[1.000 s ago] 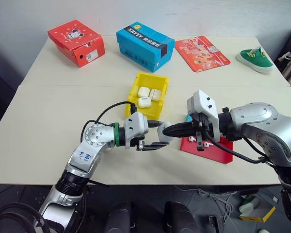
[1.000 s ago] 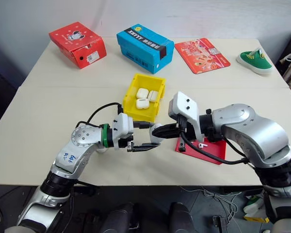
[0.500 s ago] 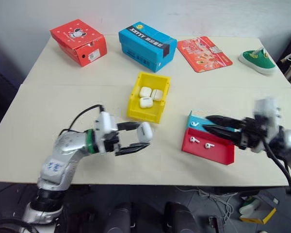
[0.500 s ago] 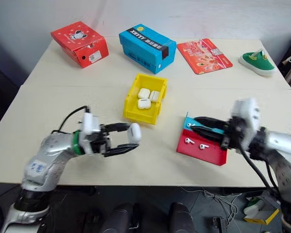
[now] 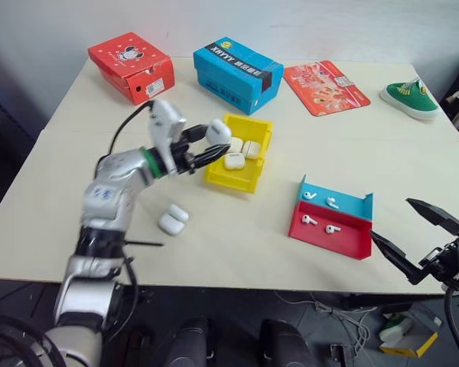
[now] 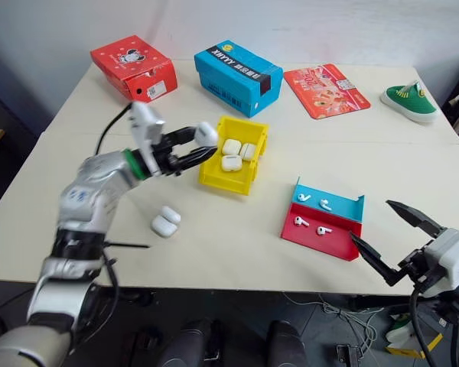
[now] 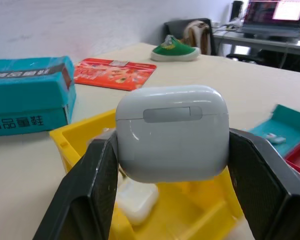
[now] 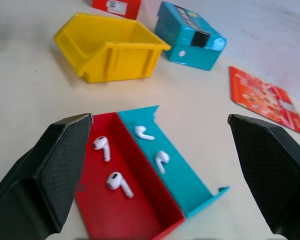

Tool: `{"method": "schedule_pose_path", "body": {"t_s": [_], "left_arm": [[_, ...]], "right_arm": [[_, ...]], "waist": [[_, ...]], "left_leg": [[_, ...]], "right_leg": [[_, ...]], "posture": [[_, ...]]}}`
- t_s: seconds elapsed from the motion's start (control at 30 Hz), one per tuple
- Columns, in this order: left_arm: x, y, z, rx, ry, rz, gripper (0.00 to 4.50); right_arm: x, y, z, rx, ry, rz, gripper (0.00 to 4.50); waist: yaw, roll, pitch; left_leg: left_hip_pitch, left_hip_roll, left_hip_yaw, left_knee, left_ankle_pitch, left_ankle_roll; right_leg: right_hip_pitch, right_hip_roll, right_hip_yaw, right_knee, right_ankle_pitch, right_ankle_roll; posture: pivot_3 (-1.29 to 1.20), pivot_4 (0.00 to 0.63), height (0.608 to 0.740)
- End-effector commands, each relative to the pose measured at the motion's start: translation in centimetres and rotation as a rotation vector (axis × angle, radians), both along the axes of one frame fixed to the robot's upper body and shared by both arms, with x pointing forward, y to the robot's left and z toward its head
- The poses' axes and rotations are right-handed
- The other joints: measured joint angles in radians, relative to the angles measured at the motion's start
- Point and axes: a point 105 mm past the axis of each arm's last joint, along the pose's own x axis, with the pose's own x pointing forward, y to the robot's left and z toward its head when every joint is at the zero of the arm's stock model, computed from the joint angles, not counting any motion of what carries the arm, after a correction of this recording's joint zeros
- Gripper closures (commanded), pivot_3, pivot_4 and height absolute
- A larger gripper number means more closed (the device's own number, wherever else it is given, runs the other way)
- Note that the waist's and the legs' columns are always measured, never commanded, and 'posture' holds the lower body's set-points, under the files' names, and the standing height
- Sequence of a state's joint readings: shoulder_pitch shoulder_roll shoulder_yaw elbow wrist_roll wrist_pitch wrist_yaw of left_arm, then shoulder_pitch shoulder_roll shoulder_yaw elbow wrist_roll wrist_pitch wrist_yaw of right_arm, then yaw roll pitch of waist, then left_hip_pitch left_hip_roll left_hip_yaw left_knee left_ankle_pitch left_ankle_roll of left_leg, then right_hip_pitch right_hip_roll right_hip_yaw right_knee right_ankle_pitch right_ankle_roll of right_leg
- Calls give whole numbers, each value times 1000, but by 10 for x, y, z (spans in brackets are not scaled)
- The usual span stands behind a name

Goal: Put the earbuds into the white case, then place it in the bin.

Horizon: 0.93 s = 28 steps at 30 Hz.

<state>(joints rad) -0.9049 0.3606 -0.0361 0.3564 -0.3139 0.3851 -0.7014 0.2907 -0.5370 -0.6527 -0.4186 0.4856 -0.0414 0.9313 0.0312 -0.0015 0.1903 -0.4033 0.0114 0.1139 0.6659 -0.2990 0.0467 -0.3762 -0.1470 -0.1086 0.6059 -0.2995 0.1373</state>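
Gleaming white case point(image 7: 172, 131), lid closed, clamped in left hand point(image 7: 170, 195)

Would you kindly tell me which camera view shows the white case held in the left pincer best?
The left wrist view: the white case sits large between the left pincer's two fingers, lid seam visible, above the bin. In the head views it is a small white shape at the bin's far-left corner. The right wrist view gives none of it.

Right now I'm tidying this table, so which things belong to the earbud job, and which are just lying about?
Belong to the job:
- white case held by the left gripper
- yellow bin
- earbuds in the red tray and blue tray
- two spare cases on the table

Lying about:
- red box
- blue box
- red card
- green shoe
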Motion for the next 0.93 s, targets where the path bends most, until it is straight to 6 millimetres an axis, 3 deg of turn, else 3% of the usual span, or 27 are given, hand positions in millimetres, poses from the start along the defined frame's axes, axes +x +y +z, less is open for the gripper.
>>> {"method": "schedule_pose_path", "body": {"t_s": [0.03, 0.1, 0.27, 0.47, 0.57, 0.67, 0.73, 0.83, 0.93], "left_arm": [[21, -11, -5, 61, 17, 51, 1712], [26, -15, -10, 98, 32, 52, 1712], [27, -21, -13, 85, 69, 28, 99], [-5, 3, -1, 99, -102, -90, 42], [-36, 42, -10, 149, -193, -150, 42], [-68, 105, -27, 265, -193, -86, 42], [-83, 131, -36, 333, -200, -27, 42], [-111, 179, -66, 447, -139, 104, 42], [-132, 198, -78, 421, -79, 172, 42]], "right_arm": [[2, -2, 15, 17, -92, -50, 44], [4, -2, 21, 18, -118, -65, 44], [4, -3, 31, 27, -127, -76, 0], [8, -1, 33, -3, -73, 5, 0], [10, -2, 31, -42, -13, 76, 0], [9, -9, 19, -138, 102, 175, 0], [10, -17, 14, -177, 140, 200, 0], [16, -32, 6, -221, 182, 225, 0], [23, -36, -3, -270, 206, 266, 0]], "waist": [[-8, 0, 0], [-15, 0, 0], [-10, -1, 1], [-16, -1, 1], [-26, -1, 1], [-39, -1, 1], [-36, -2, 1], [-33, -2, 1], [-27, -1, 1]], "left_leg": [[0, 0, 0, 0, 0, 0], [0, 1, 2, -1, 0, 0], [0, 1, 2, -1, 0, -1], [0, 2, 2, 0, 0, -1], [0, 3, 3, -1, 0, -1], [2, 3, 4, -1, 0, -1], [2, 4, 3, -1, 0, -1], [3, 3, 4, -1, -2, 1], [4, 2, 2, 0, -5, 2]], "right_leg": [[0, 0, 0, 0, 0, 0], [-1, 1, 0, -1, 0, 0], [-2, 1, 1, -1, 0, 0], [-2, 0, 2, -1, 0, 0], [-2, 0, 2, 0, 0, 0], [-2, 0, 2, 0, -1, -1], [-2, 0, 2, 0, -1, -2], [0, -3, 2, 0, -1, -2], [0, -6, 2, -5, -1, -2]], "posture": [[0, 150, 740], [0, 150, 740], [0, 150, 740], [0, 150, 740], [0, 150, 740], [0, 150, 740], [0, 150, 740], [0, 150, 740], [0, 150, 740]]}}
